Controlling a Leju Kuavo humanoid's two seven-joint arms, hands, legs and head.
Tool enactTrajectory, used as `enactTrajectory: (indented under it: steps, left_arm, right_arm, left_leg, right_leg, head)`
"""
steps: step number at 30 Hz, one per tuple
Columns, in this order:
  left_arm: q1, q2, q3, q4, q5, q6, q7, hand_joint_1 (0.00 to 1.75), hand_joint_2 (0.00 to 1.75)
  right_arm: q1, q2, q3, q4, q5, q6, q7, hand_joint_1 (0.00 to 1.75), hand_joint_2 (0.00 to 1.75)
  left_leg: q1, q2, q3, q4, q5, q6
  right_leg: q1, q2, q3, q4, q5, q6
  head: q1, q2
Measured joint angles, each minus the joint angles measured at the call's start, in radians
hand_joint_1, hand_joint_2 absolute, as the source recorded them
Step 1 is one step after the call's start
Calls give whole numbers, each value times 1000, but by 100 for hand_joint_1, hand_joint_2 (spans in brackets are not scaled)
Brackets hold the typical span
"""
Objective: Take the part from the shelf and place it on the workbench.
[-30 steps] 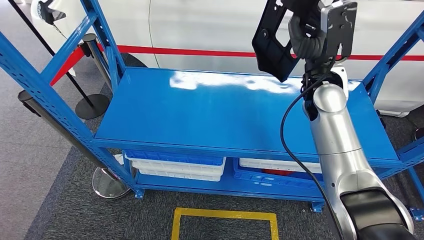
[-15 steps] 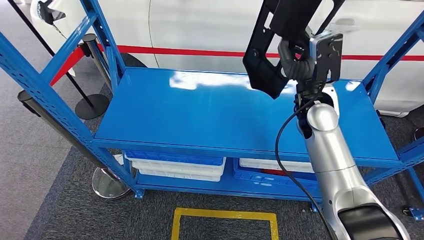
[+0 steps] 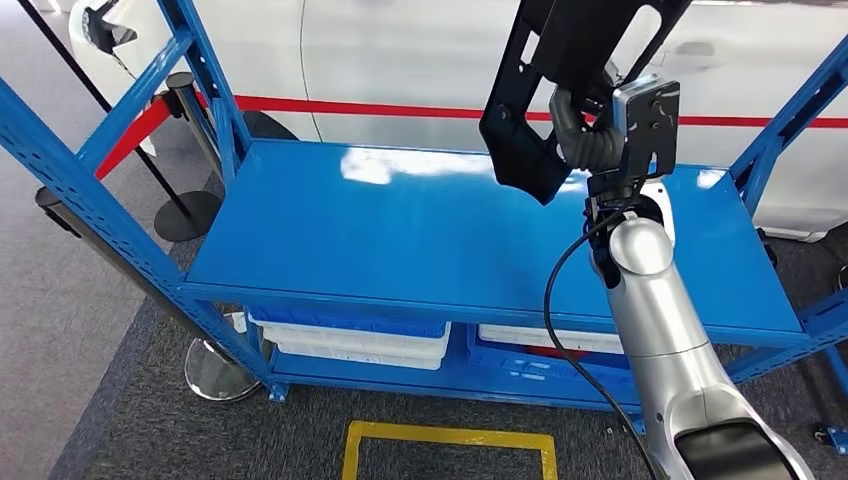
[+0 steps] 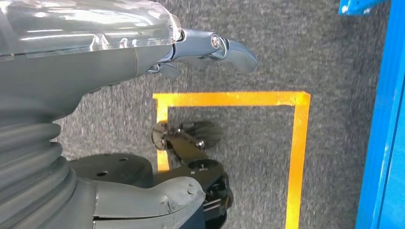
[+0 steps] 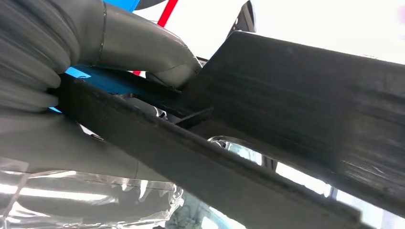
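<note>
A flat black part (image 3: 545, 90) with cut-outs hangs in the air above the back right of the blue shelf top (image 3: 400, 230). My right hand (image 3: 590, 125) grips it, arm raised. In the right wrist view the black part (image 5: 286, 119) runs across the picture with my thumb (image 5: 143, 47) pressed on it. My left hand (image 4: 95, 52) hangs beside my body over the grey carpet, fingers (image 4: 224, 45) stretched out and holding nothing.
A white car (image 3: 420, 60) behind a red barrier belt stands behind the shelf. White and blue bins (image 3: 350, 335) lie on the lower shelf. Blue uprights (image 3: 90, 190) frame both sides. Stanchion posts (image 3: 185, 110) stand at the left. A yellow floor square (image 3: 450, 445) lies in front.
My right arm has lowered the black part slightly and carried it a little left, still above the shelf top. The view has shifted slightly.
</note>
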Motion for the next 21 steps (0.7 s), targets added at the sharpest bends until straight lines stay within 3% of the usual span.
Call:
enactTrajectory:
  steps: [4, 6, 8, 10, 11, 14, 15, 16, 19, 20, 21]
  left_arm:
    - [4, 2, 4, 0, 3, 12, 14, 0, 175]
    - [6, 3, 6, 0, 0, 16, 21, 0, 175]
    - [7, 4, 6, 0, -4, 21, 28, 0, 175]
    - [8, 4, 6, 0, -8, 27, 33, 0, 175]
    - [8, 4, 6, 0, -11, 31, 36, 0, 175]
    - [7, 5, 6, 0, -25, 42, 44, 0, 175]
    - [6, 5, 6, 0, -29, 45, 45, 0, 175]
    - [6, 5, 5, 0, -33, 46, 45, 0, 175]
    - [6, 1, 5, 0, -42, 52, 48, 0, 175]
    - [6, 0, 5, 0, -44, 53, 49, 0, 175]
    - [5, -1, 5, 0, -45, 55, 50, 0, 175]
  right_arm:
    - [1, 12, 4, -2, -2, 0, 0, 175, 175]
    - [0, 21, 10, -2, 4, -8, -1, 175, 175]
    - [1, 25, 14, -3, 9, -14, -2, 175, 175]
    - [3, 26, 17, -3, 12, -15, -2, 175, 175]
    - [5, 26, 19, -3, 14, -15, -2, 175, 175]
    - [5, 26, 21, -10, 16, -17, -1, 175, 175]
    - [5, 25, 21, -12, 17, -18, -1, 175, 175]
    - [5, 25, 21, -13, 17, -19, -1, 175, 175]
    - [5, 24, 21, -13, 18, -20, 0, 175, 175]
    - [5, 24, 22, -13, 18, -20, 0, 175, 175]
    - [4, 23, 22, -13, 19, -21, 0, 175, 175]
  left_leg:
    - [0, -1, -15, 14, -6, -24]
    - [3, 3, -42, 83, -64, -35]
    - [4, 5, -89, 218, -144, -43]
    - [4, 6, -106, 297, -174, -42]
    - [3, 6, -86, 278, -161, -38]
    - [-5, 7, 47, 74, -97, -14]
    - [-9, 7, 76, 25, -86, -8]
    - [-13, 8, 89, 0, -82, -4]
    - [-13, 11, 86, -22, -57, 7]
    - [-10, 13, 83, -31, -45, 13]
    - [-6, 16, 76, -39, -32, 18]
  right_leg:
    - [2, 2, -14, -7, 10, -33]
    - [1, 0, -23, -11, 20, -50]
    - [6, -2, -35, -10, 28, -61]
    - [12, -5, -48, -8, 37, -65]
    - [15, -5, -55, -6, 42, -65]
    - [23, -5, -68, -4, 54, -63]
    - [23, -6, -69, -6, 60, -58]
    - [21, -7, -70, -8, 65, -53]
    - [19, -7, -74, -13, 73, -35]
    - [19, -6, -80, -3, 59, -31]
    - [19, -4, -93, 30, 26, -27]
  head:
    - [-6, 0]
    - [-11, 0]
    - [-14, 0]
    - [-15, 0]
    - [-15, 0]
    - [-13, 0]
    - [-13, 0]
    - [-13, 0]
    - [-12, 0]
    - [-11, 0]
    - [-9, 0]
